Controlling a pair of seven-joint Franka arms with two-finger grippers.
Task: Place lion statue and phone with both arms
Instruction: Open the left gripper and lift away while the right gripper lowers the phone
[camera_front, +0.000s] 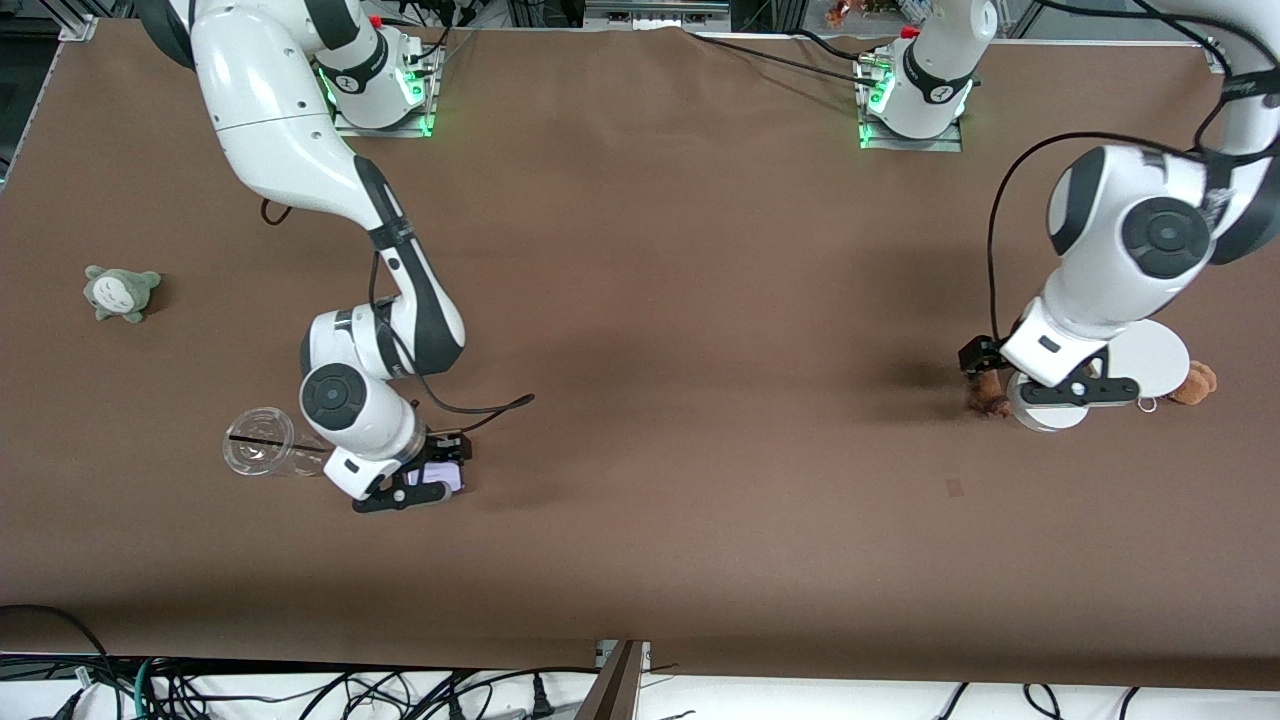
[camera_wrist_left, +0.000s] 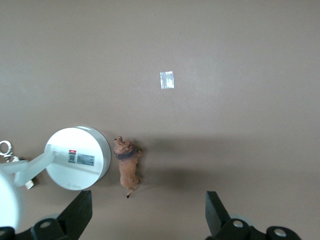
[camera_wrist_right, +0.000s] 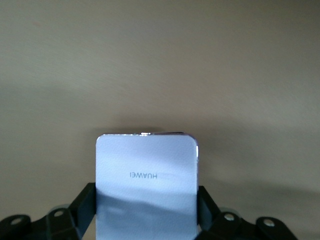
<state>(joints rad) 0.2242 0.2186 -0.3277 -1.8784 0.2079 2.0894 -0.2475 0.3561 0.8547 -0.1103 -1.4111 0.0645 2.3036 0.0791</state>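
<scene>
The lion statue (camera_wrist_left: 127, 167) is a small orange-brown figurine with a darker mane, lying on the brown table beside the round base of a white stand (camera_wrist_left: 77, 157). It also shows in the front view (camera_front: 988, 398). My left gripper (camera_wrist_left: 147, 215) hangs open well above the table by the lion, which lies ahead of the fingers, closer to one of them; it is near the left arm's end of the table (camera_front: 985, 368). My right gripper (camera_wrist_right: 146, 192) is shut on the pale lavender phone (camera_wrist_right: 146, 165), one finger on each long edge, low over the table (camera_front: 443, 470).
A brown plush with a metal ring (camera_front: 1195, 383) lies by the white stand (camera_front: 1150, 355). A clear plastic cup (camera_front: 262, 455) lies on its side next to the right arm's hand. A grey plush (camera_front: 122, 292) sits toward the right arm's end. A small pale patch (camera_wrist_left: 166, 80) marks the table.
</scene>
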